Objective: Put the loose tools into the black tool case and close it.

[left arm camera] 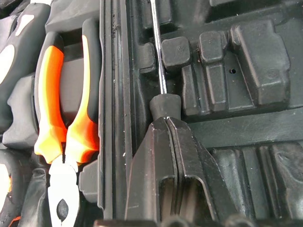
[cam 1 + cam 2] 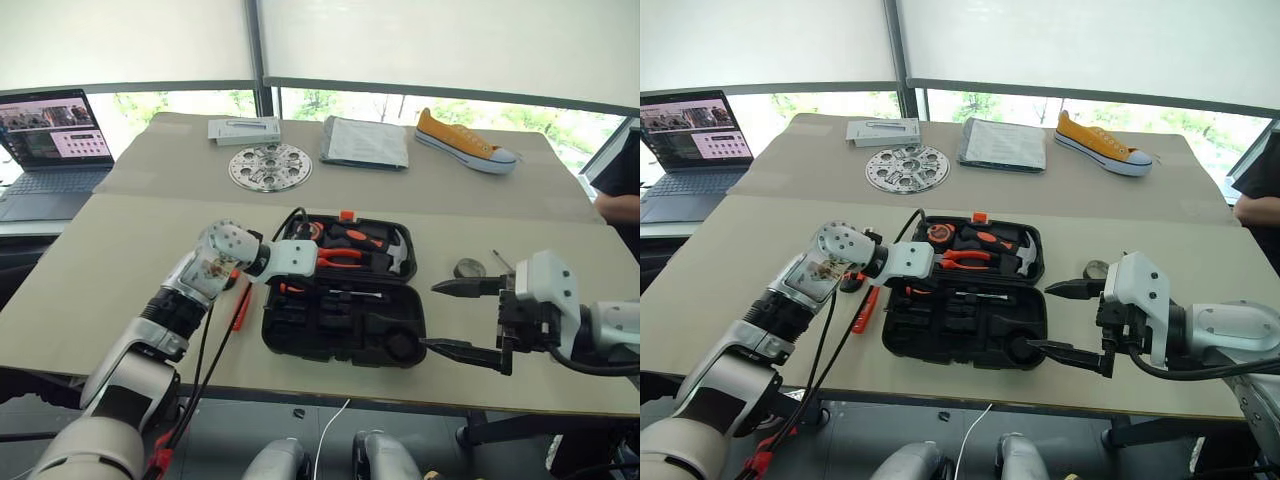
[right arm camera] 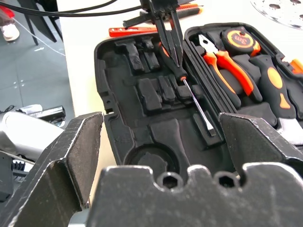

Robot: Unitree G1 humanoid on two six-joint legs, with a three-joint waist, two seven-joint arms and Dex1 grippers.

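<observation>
The black tool case (image 2: 330,322) lies open in the middle of the table. Its far half holds pliers (image 2: 340,258), a hammer and a tape measure. My left gripper (image 1: 165,124) reaches in from the left over the near half and is shut above the handle of a long screwdriver (image 3: 199,108). The shaft rests along the moulded recesses. An orange utility knife (image 2: 241,305) lies on the table left of the case. The dark tape roll (image 2: 469,268) sits to the right of the case, with a slim tool beside it. My right gripper (image 2: 462,320) hovers open at the case's right side, holding nothing.
A perforated metal disc (image 2: 270,166), a white box (image 2: 244,130), a grey folder (image 2: 365,142) and a yellow shoe (image 2: 465,140) lie at the back. A laptop (image 2: 50,140) stands at far left. A person's arm (image 2: 620,207) shows at the right edge.
</observation>
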